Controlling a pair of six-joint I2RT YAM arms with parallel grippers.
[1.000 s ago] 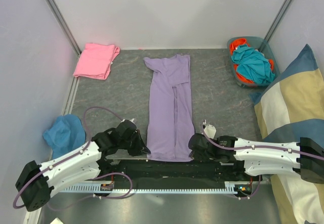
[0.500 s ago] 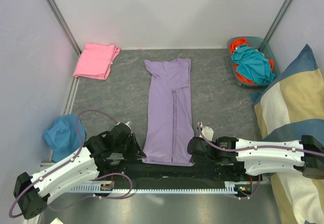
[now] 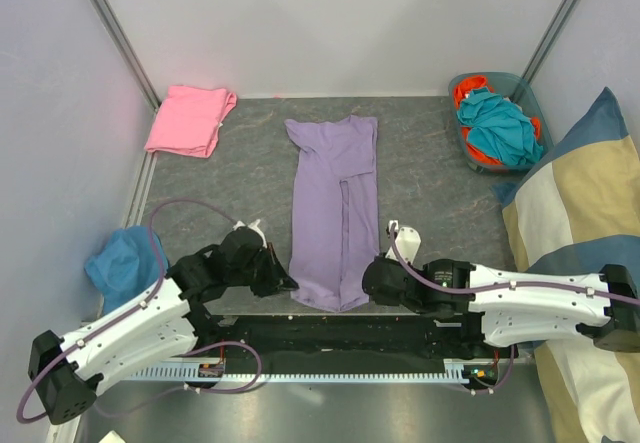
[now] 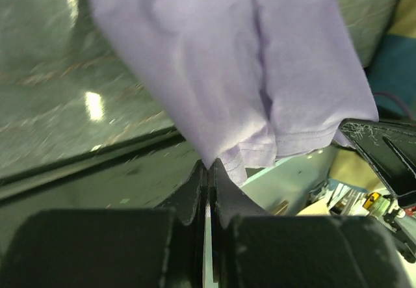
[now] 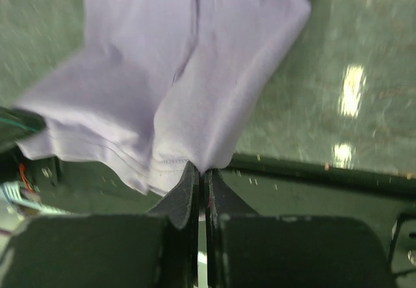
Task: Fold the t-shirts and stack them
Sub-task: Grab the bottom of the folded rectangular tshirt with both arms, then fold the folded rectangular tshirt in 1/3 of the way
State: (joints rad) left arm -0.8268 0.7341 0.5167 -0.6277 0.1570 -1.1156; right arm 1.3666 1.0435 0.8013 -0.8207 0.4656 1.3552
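Note:
The lavender t-shirt (image 3: 335, 203) lies as a long narrow strip down the middle of the grey table, sleeves folded in. My left gripper (image 3: 290, 286) is shut on its near left hem corner, and the pinched cloth (image 4: 214, 106) shows in the left wrist view just past the left gripper (image 4: 209, 166). My right gripper (image 3: 366, 285) is shut on the near right hem corner, with the pinched cloth (image 5: 188, 73) just past the right gripper (image 5: 200, 170) in the right wrist view. The hem is lifted off the table. The pink t-shirt (image 3: 190, 119) lies folded at the far left corner.
A basket (image 3: 510, 85) of teal and orange clothes stands at the far right. A striped cushion (image 3: 580, 233) fills the right edge. A blue cloth (image 3: 125, 263) lies at the left edge. Walls enclose the far side and the left.
Both grippers have carried the shirt's near hem up and away from the front edge, closer together, so the near end of the shirt has narrowed and lifted.

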